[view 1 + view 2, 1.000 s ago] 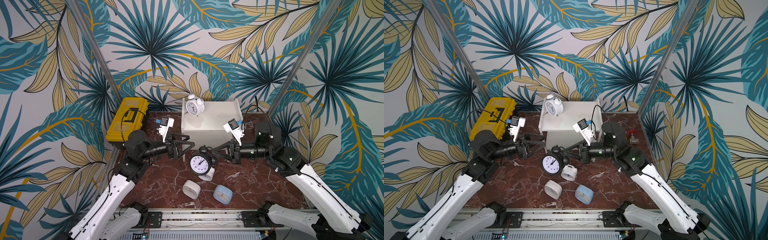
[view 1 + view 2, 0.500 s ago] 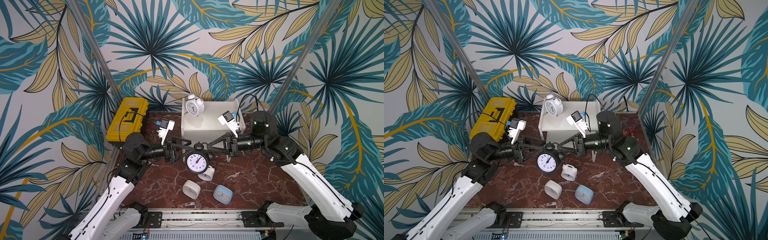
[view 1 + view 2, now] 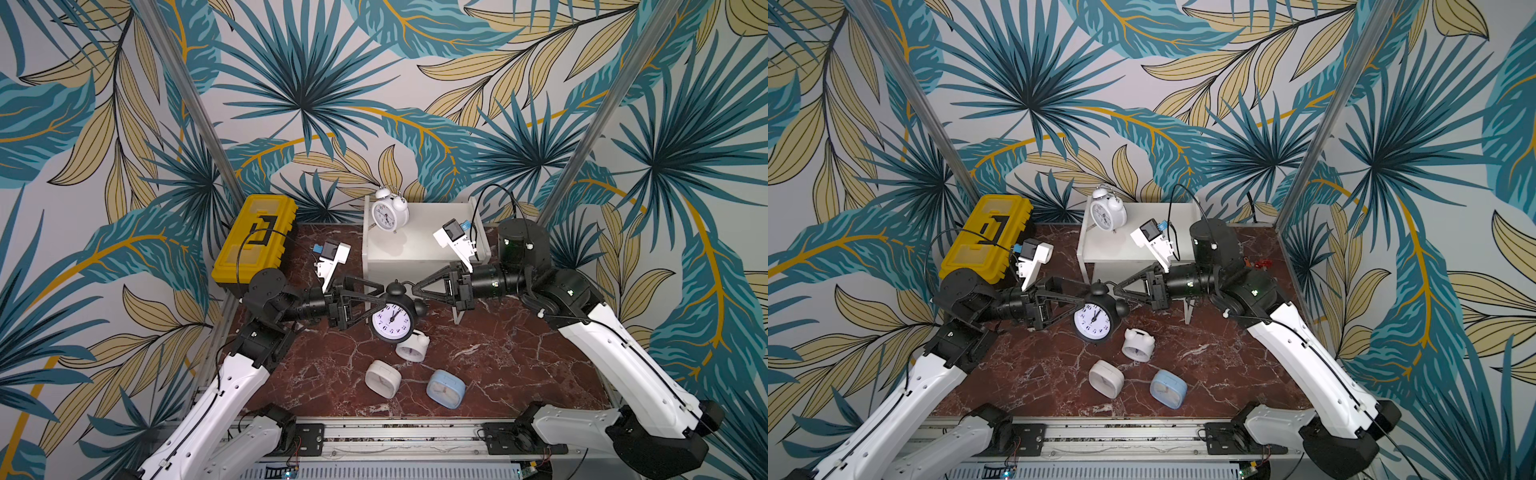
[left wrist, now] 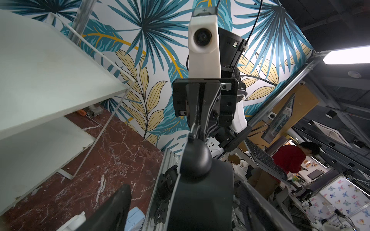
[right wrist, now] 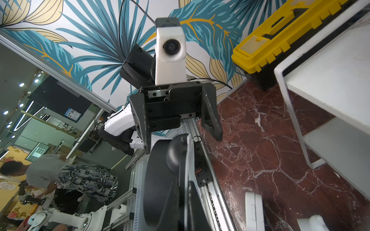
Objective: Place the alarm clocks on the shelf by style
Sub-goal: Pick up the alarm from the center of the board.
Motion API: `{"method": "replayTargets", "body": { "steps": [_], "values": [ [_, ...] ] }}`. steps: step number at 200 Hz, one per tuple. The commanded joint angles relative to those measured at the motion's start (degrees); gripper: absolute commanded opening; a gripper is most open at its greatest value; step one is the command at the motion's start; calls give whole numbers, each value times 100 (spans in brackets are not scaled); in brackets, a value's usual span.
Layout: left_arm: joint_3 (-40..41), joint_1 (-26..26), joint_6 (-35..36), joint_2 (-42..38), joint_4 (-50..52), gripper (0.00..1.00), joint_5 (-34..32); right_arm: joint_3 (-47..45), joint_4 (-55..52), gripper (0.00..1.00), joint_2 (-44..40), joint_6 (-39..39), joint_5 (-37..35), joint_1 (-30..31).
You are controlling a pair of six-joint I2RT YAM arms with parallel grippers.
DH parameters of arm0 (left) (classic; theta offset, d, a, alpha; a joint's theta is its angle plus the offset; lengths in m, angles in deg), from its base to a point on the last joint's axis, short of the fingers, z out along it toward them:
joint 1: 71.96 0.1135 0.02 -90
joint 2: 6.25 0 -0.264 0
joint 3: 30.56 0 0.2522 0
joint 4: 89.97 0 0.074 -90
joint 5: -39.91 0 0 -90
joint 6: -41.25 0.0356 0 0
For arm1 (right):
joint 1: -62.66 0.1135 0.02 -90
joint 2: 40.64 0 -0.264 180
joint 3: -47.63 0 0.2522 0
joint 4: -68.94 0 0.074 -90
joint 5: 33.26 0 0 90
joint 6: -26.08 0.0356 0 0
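Black clock (image 3: 392, 320) lifted; right hand (image 3: 412, 286) pinches wire handle (image 4: 193, 128); left hand (image 3: 376, 302) wide, grip unclear.

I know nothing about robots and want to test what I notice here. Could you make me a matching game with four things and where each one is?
Things:
1 black clock
2 blue clock
3 toolbox
4 upright white clock

Places:
A on top of the shelf
B gripped by the right gripper
C beside the shelf, at the back
D on the table, near the front

Pairs: 1-B, 2-D, 3-C, 4-A
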Motion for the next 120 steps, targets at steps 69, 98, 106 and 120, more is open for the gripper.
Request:
{"method": "replayTargets", "body": {
  "steps": [69,98,106,120],
  "values": [
    [137,18,-44,-166,-232,50,125,78,721,0,120,239,-64,-6],
    [260,24,-283,-203,-621,30,-167,-96,1317,18,12,660,-402,-7],
    [332,21,-412,-230,-847,30,-348,-209,1601,27,-53,847,-550,0],
    [418,29,-573,-276,-1107,26,-729,-486,2299,52,-188,1290,-855,4]
  ]
}}
